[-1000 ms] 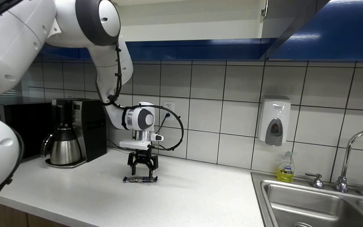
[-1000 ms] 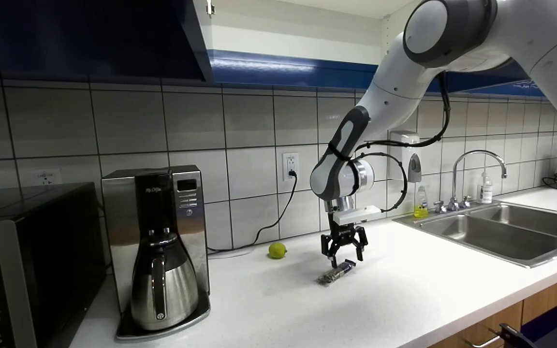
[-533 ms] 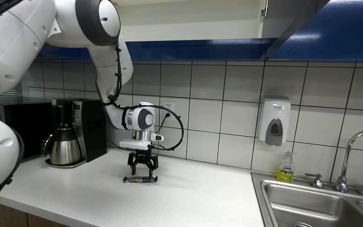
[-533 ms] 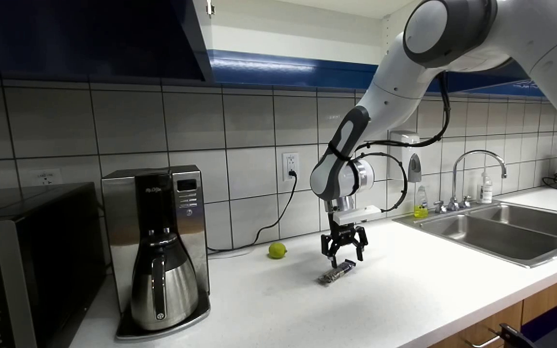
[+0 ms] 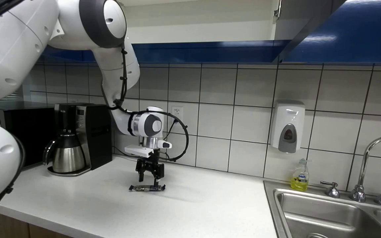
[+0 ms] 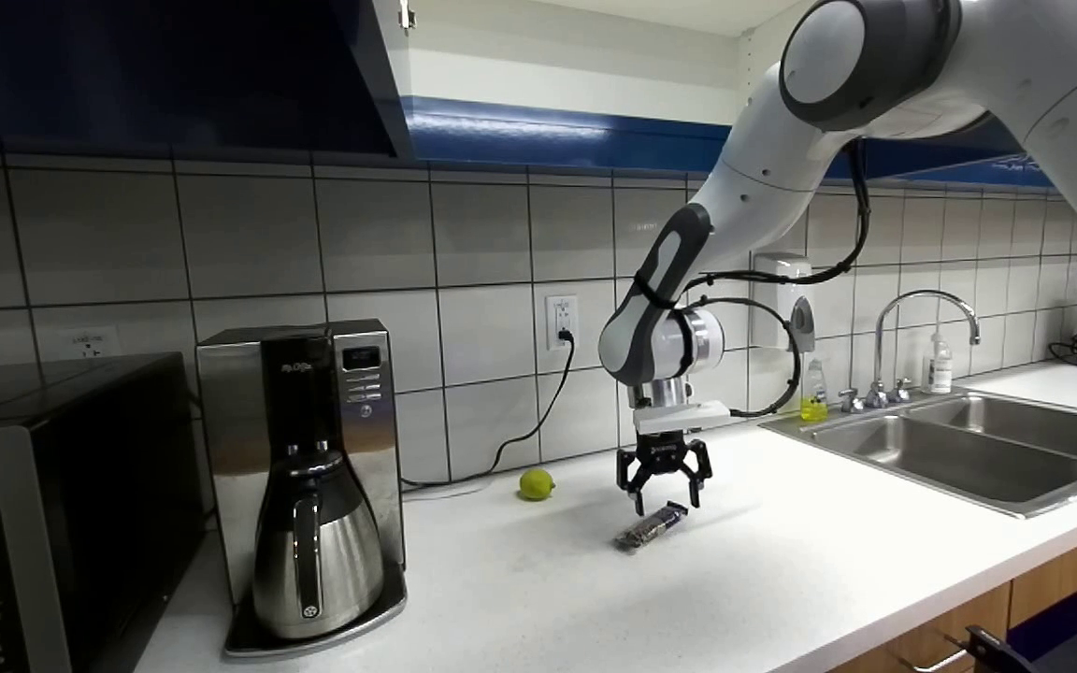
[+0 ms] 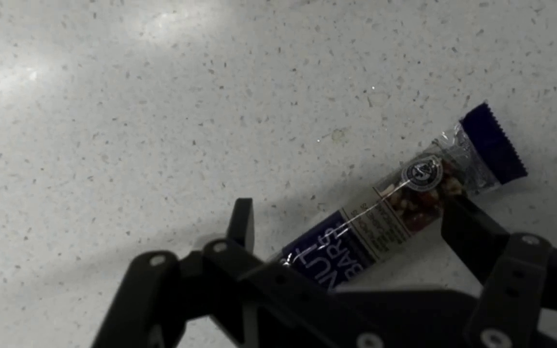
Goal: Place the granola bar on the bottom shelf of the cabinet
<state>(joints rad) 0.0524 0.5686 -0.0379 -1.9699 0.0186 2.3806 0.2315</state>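
Note:
The granola bar (image 5: 141, 188) lies flat on the counter. In an exterior view (image 6: 653, 527) it lies at a slant below the gripper. In the wrist view the bar (image 7: 329, 246) runs diagonally between the fingers; its lower left end is hidden behind the gripper. My gripper (image 7: 348, 208) is open, its fingers apart at either side, not closed on the bar. The gripper also shows just above the bar in both exterior views (image 5: 148, 183) (image 6: 667, 507). The cabinet (image 5: 210, 51) hangs above, open, with its white interior (image 6: 576, 61) and blue bottom edge showing.
A coffee maker (image 6: 370, 495) and a black microwave (image 6: 108, 486) stand on the counter. A yellow-green ball (image 6: 536, 484) lies near the wall. A sink (image 5: 322, 211), a dish soap bottle (image 5: 299, 176) and a wall soap dispenser (image 5: 288, 127) are at the other side. An open blue door (image 5: 352, 36) juts out.
My gripper has turned about its vertical axis above the bar, and its cable loop has shifted with it. The arm has otherwise hardly moved. The bar has not moved.

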